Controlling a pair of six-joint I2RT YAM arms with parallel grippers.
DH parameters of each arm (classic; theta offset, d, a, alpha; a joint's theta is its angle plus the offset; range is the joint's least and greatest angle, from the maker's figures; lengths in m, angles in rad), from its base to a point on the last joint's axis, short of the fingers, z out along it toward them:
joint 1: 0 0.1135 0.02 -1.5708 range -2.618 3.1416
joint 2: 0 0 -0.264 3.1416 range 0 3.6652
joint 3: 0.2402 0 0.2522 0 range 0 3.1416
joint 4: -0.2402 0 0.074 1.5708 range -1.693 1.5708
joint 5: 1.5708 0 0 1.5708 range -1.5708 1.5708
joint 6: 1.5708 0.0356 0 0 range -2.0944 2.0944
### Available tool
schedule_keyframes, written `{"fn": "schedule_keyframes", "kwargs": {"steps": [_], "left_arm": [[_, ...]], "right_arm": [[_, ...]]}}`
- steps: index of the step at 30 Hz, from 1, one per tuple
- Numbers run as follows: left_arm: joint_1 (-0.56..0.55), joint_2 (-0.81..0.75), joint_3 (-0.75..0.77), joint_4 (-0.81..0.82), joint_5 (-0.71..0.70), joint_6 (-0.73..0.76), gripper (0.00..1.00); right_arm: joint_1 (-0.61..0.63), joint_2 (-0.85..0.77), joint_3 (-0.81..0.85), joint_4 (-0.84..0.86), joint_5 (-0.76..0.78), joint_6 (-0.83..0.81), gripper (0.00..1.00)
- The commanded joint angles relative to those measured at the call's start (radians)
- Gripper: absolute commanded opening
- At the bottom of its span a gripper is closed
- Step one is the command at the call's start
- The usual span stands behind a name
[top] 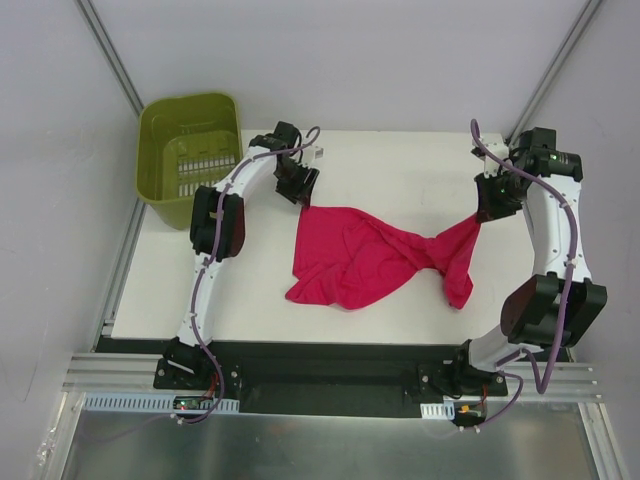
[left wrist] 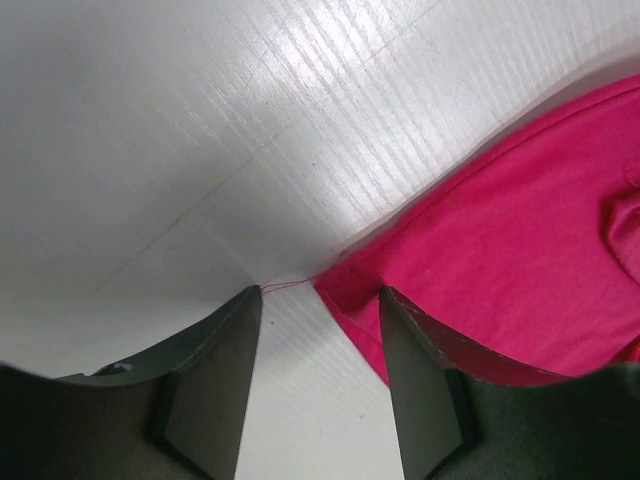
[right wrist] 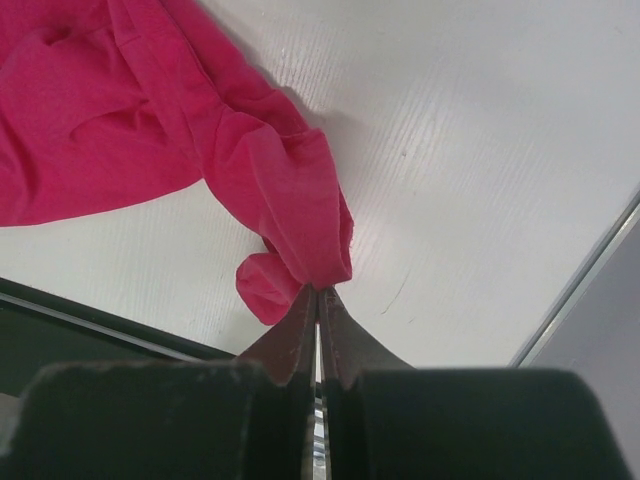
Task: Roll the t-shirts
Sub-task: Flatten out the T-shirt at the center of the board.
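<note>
A magenta-red t-shirt [top: 360, 260] lies crumpled across the middle of the white table [top: 400, 165]. Its right end is pulled up into a twisted strand. My right gripper [top: 487, 212] is shut on that strand; in the right wrist view the fabric [right wrist: 290, 200] bunches out of the closed fingertips of the gripper [right wrist: 320, 290]. My left gripper [top: 300, 195] is low at the shirt's far-left corner. In the left wrist view it [left wrist: 320, 295] stands open. The hem corner [left wrist: 350, 295] lies between the fingers, close to the right one, with a loose thread reaching the left one.
A green basket [top: 190, 150] stands off the table's far-left corner. The table's right edge and a metal rail [right wrist: 600, 270] run close to my right gripper. A dark strip [top: 330, 350] borders the near edge by the arm bases.
</note>
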Motion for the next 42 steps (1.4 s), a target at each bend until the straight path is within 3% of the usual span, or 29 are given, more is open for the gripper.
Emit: {"fn": "schedule_keyframes", "kwargs": {"steps": [1,8,11,12,14,19,23,26,33,42], "left_arm": [[-0.011,0.027,0.022,-0.020,0.020,-0.016,0.49],[-0.017,0.068,0.041,-0.021,0.034,-0.008,0.36],[-0.028,0.072,0.045,-0.023,0.049,0.016,0.20],[-0.026,0.062,0.045,-0.024,0.051,0.018,0.06],[-0.023,0.047,0.046,-0.029,0.051,0.029,0.00],[0.018,-0.155,0.080,-0.018,0.043,0.041,0.00],[0.084,-0.348,0.162,0.034,-0.001,0.017,0.00],[0.116,-0.454,0.222,0.066,-0.036,0.038,0.00],[0.129,-0.642,0.213,0.088,-0.072,0.067,0.00],[0.129,-0.847,0.126,0.089,-0.058,0.067,0.00]], "right_arm": [[-0.005,0.003,0.053,-0.017,0.006,0.027,0.01],[-0.005,0.009,0.038,-0.003,0.021,0.027,0.01],[-0.008,0.024,0.031,0.006,0.045,0.030,0.01],[-0.009,0.031,0.034,0.009,0.053,0.033,0.01],[-0.017,0.066,0.059,0.021,0.055,0.046,0.01],[-0.034,0.158,0.241,0.024,0.073,0.049,0.01],[-0.067,0.251,0.541,0.011,0.081,0.032,0.01],[-0.078,0.268,0.625,0.032,0.066,0.029,0.01],[-0.077,0.078,0.506,0.263,0.042,0.104,0.01],[-0.077,-0.156,0.467,0.310,0.050,0.170,0.01]]}}
